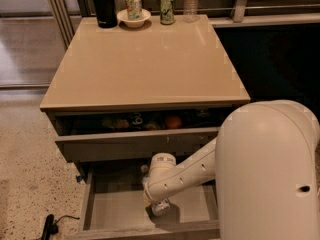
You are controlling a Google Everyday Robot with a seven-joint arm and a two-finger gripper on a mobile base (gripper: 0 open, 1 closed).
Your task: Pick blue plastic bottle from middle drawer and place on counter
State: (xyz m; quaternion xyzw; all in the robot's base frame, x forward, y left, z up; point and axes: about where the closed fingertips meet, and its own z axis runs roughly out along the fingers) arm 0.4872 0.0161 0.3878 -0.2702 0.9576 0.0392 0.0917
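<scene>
The robot's white arm (270, 174) fills the lower right and reaches below the counter (145, 64) into the open middle drawer (115, 209). The gripper (157, 202) sits low over the drawer floor, hidden under the wrist. Whether it holds anything cannot be told. A pale rounded shape directly beneath it may be the blue plastic bottle (162, 210).

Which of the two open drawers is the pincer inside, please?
The lower drawer, pulled far out; the pincer hangs over its bare floor. The upper drawer is partly open.
</scene>
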